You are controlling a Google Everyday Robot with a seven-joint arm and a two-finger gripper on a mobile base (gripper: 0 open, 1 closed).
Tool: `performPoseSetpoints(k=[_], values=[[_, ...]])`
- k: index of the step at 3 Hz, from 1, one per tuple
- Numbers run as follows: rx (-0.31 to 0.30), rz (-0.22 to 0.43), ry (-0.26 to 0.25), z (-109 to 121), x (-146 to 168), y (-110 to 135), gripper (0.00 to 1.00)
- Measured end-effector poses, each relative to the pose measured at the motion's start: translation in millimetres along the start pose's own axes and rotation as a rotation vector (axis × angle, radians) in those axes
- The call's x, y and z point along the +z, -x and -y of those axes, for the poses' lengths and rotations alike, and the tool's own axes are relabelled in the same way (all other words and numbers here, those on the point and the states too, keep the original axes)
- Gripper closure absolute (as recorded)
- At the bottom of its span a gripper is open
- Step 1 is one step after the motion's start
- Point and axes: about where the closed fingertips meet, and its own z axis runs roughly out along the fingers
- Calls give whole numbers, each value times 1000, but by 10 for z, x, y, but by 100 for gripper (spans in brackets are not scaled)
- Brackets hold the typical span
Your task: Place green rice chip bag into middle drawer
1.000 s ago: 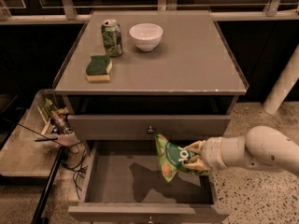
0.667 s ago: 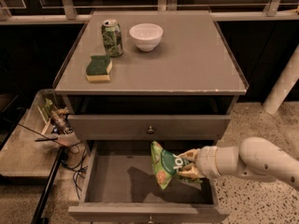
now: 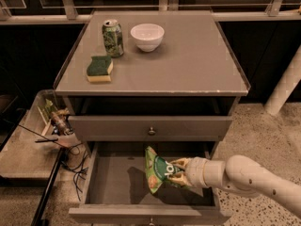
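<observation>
The gripper [image 3: 181,173], reaching in from the right, is clamped on the green rice chip bag [image 3: 156,175], holding it tilted above the grey floor of the pulled-out middle drawer [image 3: 115,185]. On the tabletop [image 3: 188,65] stand a green can [image 3: 113,37], a white bowl [image 3: 147,36] and a sponge [image 3: 99,68].

The white arm [image 3: 263,185] enters from the frame's edge at 4 o'clock and reaches toward 9 o'clock, sloping slightly upward. Its thick rounded forearm narrows into a cylindrical wrist [image 3: 203,172]. The gripper [image 3: 178,172] sits low in the view, at about 5 o'clock from centre, over the right half of the open drawer [image 3: 113,182]. Its two yellowish fingers [image 3: 181,164] point toward 9 o'clock, one above the other, clamped on the right edge of the bag [image 3: 157,173].
</observation>
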Motion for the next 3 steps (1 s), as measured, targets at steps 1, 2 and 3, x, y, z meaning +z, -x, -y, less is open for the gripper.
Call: performPoseSetpoints(k=[1, 2, 3], values=[[0, 0, 0, 0, 0, 0, 100], [-6, -11, 4, -3, 59, -9, 100], [6, -32, -10, 91, 158, -121, 100]])
